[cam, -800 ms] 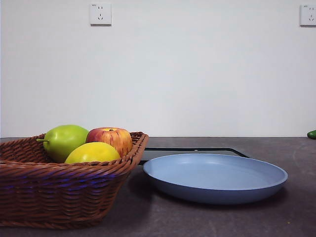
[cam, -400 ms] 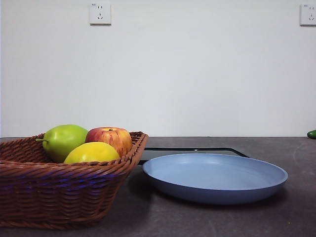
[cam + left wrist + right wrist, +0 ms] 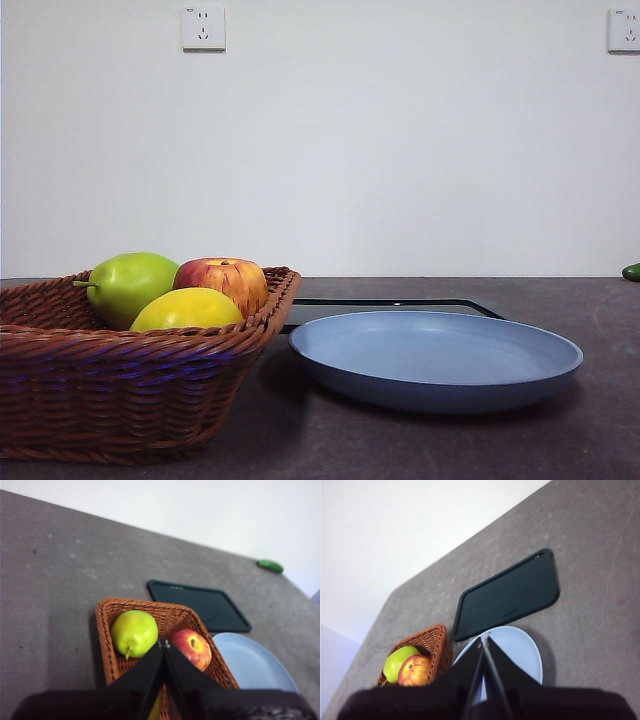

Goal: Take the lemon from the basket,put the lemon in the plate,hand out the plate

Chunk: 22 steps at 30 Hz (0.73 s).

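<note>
The yellow lemon (image 3: 187, 308) lies in the brown wicker basket (image 3: 120, 390) at the front left, next to a green pear (image 3: 133, 284) and a red-yellow apple (image 3: 228, 280). The light-blue plate (image 3: 436, 360) sits empty on the table right of the basket. My left gripper (image 3: 164, 642) is shut and empty, high above the basket (image 3: 107, 630); only a yellow sliver of the lemon (image 3: 155, 709) shows between its jaws. My right gripper (image 3: 483, 639) is shut and empty, high above the plate (image 3: 520, 652). Neither arm shows in the front view.
A flat black tray (image 3: 390, 305) lies behind the plate; it also shows in both wrist views (image 3: 200, 605) (image 3: 507, 596). A small green object (image 3: 632, 271) lies at the far right edge of the table. A white wall with two sockets stands behind.
</note>
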### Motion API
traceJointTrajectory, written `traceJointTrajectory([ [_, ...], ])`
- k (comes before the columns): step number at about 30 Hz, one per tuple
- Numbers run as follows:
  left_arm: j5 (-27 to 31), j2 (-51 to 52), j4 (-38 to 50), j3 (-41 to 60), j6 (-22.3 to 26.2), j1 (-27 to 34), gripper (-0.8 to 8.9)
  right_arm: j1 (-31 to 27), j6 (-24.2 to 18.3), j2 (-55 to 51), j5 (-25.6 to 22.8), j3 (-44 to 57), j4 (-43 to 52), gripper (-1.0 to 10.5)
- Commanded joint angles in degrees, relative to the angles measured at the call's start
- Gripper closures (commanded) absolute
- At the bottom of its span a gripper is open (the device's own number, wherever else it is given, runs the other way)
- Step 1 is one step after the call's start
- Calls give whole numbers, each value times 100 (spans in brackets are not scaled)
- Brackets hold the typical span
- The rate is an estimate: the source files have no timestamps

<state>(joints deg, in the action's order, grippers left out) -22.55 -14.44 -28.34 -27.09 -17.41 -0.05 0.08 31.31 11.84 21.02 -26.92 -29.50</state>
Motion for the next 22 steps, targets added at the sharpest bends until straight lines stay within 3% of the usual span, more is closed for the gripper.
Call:
traceJointTrajectory([
  [1,-26,-446,-125,-398,501,0,807,11,-656,501,2,-496,-109,944],
  [11,-898,-2162,-789,-1687,1051,-31,807,11,-1794,2533,9,-1668,-800,944],
  [18,-942,-2951,-1266,-2052,1318,-295,807,96,-2485,3812,15,-1875,-1255,938],
  [21,-940,-3073,-1285,-2052,1314,-426,797,229,-2494,4247,184,-1875,-1222,845],
  [22,-931,-3108,-1283,-2052,1309,-450,746,304,-2494,4391,264,-1875,-1189,793],
])
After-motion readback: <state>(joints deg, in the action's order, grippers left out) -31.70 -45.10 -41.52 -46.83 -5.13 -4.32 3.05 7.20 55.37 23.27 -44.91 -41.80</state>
